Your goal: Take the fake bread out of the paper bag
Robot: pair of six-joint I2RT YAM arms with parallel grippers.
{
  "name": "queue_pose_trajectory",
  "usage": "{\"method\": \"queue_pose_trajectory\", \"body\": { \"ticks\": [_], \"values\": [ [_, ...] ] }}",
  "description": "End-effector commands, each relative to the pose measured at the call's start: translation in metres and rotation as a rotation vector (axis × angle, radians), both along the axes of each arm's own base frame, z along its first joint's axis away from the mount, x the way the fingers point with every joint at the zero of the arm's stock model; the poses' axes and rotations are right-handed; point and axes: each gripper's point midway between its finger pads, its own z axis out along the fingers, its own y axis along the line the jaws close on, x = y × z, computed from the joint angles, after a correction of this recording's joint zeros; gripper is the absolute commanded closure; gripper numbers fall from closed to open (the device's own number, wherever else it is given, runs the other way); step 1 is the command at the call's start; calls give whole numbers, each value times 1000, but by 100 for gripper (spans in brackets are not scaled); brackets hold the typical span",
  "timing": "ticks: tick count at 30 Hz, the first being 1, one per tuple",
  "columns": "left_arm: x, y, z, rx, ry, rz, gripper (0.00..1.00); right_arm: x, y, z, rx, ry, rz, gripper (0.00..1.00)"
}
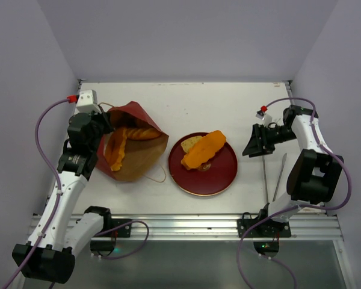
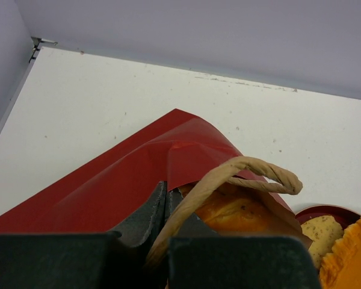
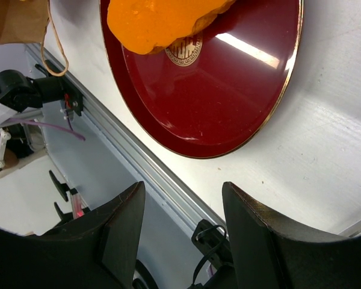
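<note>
The paper bag (image 1: pixel 135 117) lies on its side at the left, its brown mouth open toward the front. Two orange-golden loaves (image 1: pixel 117 150) lie in its mouth. My left gripper (image 1: pixel 106 129) is shut on the bag's upper red edge (image 2: pixel 168 156); the cord handle (image 2: pixel 253 170) loops over one finger, and a loaf (image 2: pixel 234 211) shows just behind. Another orange loaf (image 1: pixel 206 150) and a pale slice (image 1: pixel 192 143) lie on the round red plate (image 1: pixel 219 177). My right gripper (image 1: pixel 251 144) is open and empty, right of the plate, whose rim (image 3: pixel 240 114) and loaf (image 3: pixel 162 21) show in its view.
Thin metal tongs (image 1: pixel 280 174) lie on the table at the right, near the right arm's base. The aluminium rail (image 1: pixel 186 226) runs along the near edge. White walls close the table on three sides.
</note>
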Motion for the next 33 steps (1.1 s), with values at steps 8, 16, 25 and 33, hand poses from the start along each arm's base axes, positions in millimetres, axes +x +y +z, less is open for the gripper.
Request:
{"method": "queue_pose_trajectory", "body": {
  "ticks": [8,16,25,33],
  "values": [
    [0,-1,26,-27,-98,-3,100,1,3,14,22,-77,15,42],
    [0,-1,26,-28,-100,-3,100,1,2,16,16,-100,26,42],
    [-1,-1,27,-28,-103,-5,100,2,2,20,13,-122,36,42],
    [-2,-1,26,-28,-103,-6,100,1,2,23,9,-147,49,41]
  ]
}}
